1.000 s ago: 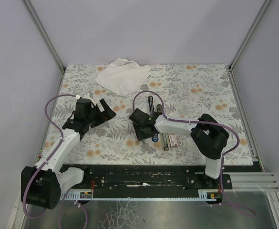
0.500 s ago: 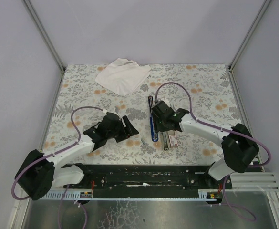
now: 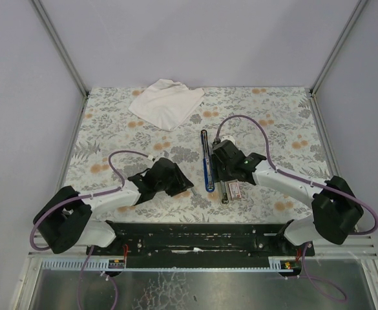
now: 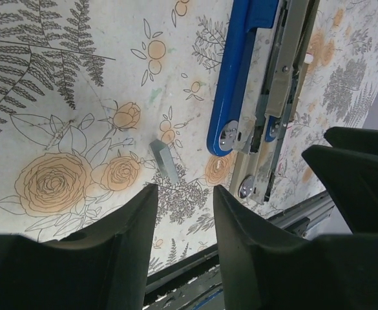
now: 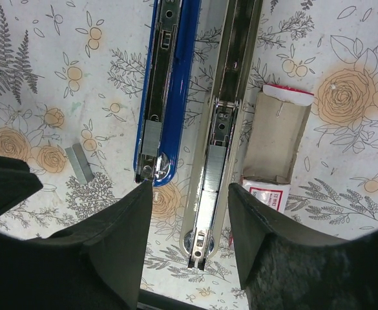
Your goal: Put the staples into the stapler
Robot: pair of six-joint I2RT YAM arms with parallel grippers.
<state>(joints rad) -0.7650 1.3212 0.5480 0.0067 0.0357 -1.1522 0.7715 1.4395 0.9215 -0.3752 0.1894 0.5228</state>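
The stapler lies opened out flat in the middle of the mat, with its blue arm (image 3: 207,169) (image 5: 176,77) beside its silver magazine rail (image 3: 223,190) (image 5: 222,129). Silvery staples sit in the rail's channel. The staples box (image 3: 234,189) (image 5: 276,145), an open cardboard tray with a red and white label, lies right of the rail. One loose staple strip (image 4: 164,159) (image 5: 80,161) rests on the mat left of the stapler. My left gripper (image 3: 183,185) (image 4: 182,190) is open just short of that strip. My right gripper (image 3: 222,173) (image 5: 190,190) hangs open over the rail's near end, empty.
A crumpled white cloth (image 3: 166,103) lies at the back of the flowered mat. The black mounting rail (image 3: 195,232) runs along the near edge, close behind both grippers. The two grippers sit close together, one on either side of the stapler's near end.
My left arm has swung right and forward toward the loose strip, its jaws narrowing. My right gripper has shifted right, from the stapler's left side to above it.
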